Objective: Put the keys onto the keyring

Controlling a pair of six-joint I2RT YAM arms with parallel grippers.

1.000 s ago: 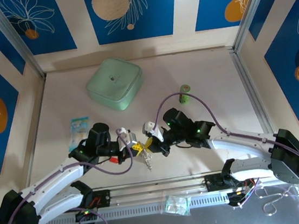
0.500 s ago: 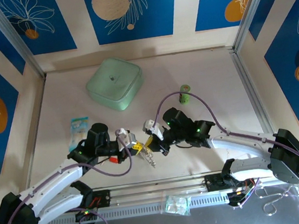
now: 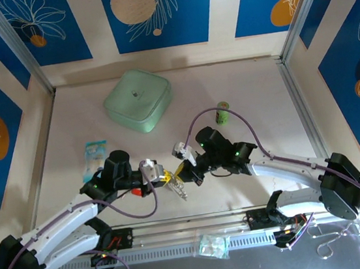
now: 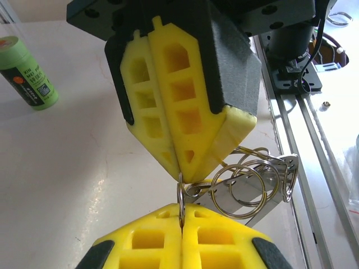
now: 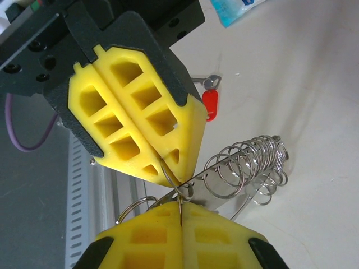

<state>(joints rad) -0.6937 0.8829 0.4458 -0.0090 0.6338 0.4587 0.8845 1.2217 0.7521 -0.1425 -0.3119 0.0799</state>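
Observation:
My left gripper (image 3: 165, 177) and right gripper (image 3: 180, 172) meet tip to tip over the near middle of the table. Both are shut on the same thin silver keyring (image 4: 180, 193), which spans the small gap between their yellow fingers (image 5: 180, 197). A bunch of linked silver rings on a flat metal strip (image 4: 255, 188) hangs from it, also visible as a bunch of rings (image 5: 252, 165) and as a hanging bunch (image 3: 178, 189). A key with a red head (image 5: 209, 105) lies flat on the table beside the left gripper, the same red key (image 3: 136, 192) showing in the right wrist view.
A pale green square lid (image 3: 138, 100) sits at the back left. A green cylinder (image 3: 223, 114) lies behind the right arm, and the same cylinder (image 4: 28, 73) shows standing upright. A blue packet (image 3: 95, 153) lies left. A metal rail (image 3: 197, 223) runs along the near edge.
Both grippers stay shut tip to tip. The left gripper has turned slightly, and the hanging bunch of rings has swung a little to the right.

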